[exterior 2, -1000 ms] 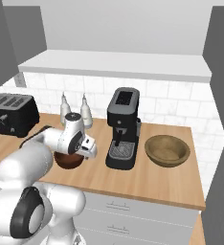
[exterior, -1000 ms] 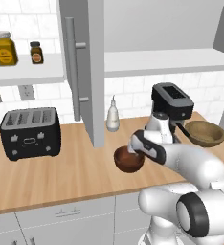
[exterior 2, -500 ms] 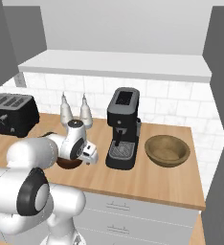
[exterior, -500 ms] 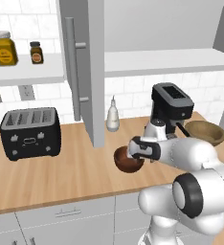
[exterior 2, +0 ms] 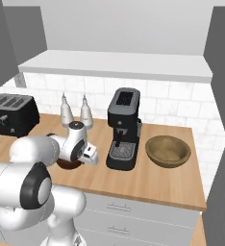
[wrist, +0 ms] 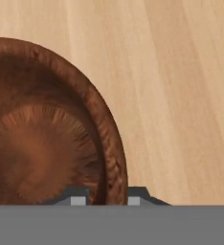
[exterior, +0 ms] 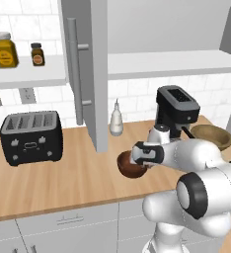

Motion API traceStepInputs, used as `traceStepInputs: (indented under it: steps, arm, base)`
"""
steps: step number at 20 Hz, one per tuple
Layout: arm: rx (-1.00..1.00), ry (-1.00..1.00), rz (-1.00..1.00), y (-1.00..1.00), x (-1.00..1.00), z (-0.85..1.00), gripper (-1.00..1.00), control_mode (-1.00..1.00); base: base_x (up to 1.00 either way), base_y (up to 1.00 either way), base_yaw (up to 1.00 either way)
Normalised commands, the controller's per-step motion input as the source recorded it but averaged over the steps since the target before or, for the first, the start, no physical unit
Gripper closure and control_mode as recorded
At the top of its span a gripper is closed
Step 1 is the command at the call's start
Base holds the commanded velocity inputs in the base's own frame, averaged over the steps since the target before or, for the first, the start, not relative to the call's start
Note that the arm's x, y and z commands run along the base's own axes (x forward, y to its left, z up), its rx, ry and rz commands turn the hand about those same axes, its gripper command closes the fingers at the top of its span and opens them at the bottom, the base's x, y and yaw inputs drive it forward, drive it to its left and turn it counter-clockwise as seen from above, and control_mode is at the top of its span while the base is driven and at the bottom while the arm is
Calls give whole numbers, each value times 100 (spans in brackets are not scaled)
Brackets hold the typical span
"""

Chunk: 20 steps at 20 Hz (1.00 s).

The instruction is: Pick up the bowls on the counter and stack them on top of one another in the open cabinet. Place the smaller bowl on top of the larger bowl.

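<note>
The smaller bowl sits on the bench — glossy, stiff, likely slippery — with the tool straddling its rim, apparently the best hold, one fingertip inside, not visibly clamped.

On the counter a toaster sits far left, a coffee machine stands toward the right, and the larger bowl lies just beyond it at the right end. The smaller bowl rests nearer the front edge — left of the coffee machine, before two bottles at the wall. In the hand view one fingertip sits inside the bowl's rim and one outside; the cabinet door hangs above the counter — two jars stand on a shelf to its left.
</note>
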Motion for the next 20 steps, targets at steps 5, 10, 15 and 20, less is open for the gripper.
traceStepInputs:
  steps: [5, 10, 15, 20]
  arm:
    - [0, 0, -2, 0, -27, 8, 100, -100]
    - [0, 0, -12, -32, -68, 68, 100, -100]
    - [0, 0, -25, -61, -55, 50, 100, -100]
    - [0, -4, -32, -70, -40, 36, 100, -100]
  base:
    - [0, 0, 0]
    - [0, 0, 0]
    - [0, 0, 0]
    - [0, 0, 0]
